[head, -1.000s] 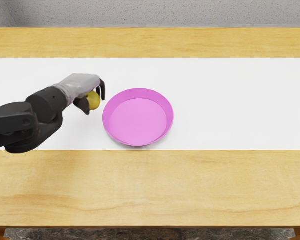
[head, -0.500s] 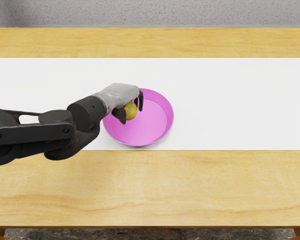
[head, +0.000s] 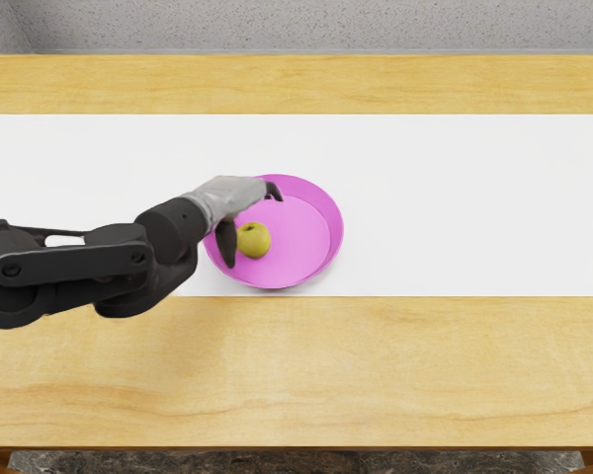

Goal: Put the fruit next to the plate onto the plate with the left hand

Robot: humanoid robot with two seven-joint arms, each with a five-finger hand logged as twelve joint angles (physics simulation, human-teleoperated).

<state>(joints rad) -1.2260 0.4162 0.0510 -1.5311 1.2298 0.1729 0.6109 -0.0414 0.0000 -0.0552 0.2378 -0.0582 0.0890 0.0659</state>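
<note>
The fruit (head: 254, 239) lies on the plate (head: 314, 209), toward its 9 o'clock side. The left hand (head: 233, 201) hovers over the rim at 10 o'clock, fingers spread, holding nothing, just beside the fruit

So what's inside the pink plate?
A yellow-green fruit sits in the plate, left of its middle. The left hand, fingers open, covers part of the left rim, so that bit is hidden.

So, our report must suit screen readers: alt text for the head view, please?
A yellow-green fruit lies on the pink plate, which sits on a white strip across a wooden table. The robot's left hand, fingers open, is over the plate's left rim beside the fruit, holding nothing.
</note>
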